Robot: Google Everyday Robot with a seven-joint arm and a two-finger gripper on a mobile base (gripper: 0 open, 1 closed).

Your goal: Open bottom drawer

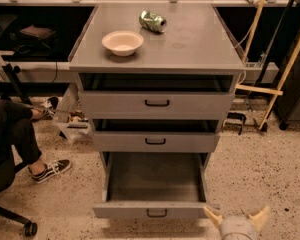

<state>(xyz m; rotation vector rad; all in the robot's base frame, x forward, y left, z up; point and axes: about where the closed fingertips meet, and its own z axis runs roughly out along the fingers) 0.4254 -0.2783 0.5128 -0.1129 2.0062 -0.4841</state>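
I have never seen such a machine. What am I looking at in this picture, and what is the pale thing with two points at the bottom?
That pale thing is the robot's hand, at the bottom edge, just right of the open drawer. Its two fingers stand apart and hold nothing. The one camera looks down on a grey cabinet from the front. The bottom drawer is pulled far out and looks empty; the middle drawer and top drawer are not. On the cabinet's top are a pale bowl and a green can on its side. At the left is a seated person's leg and shoe.
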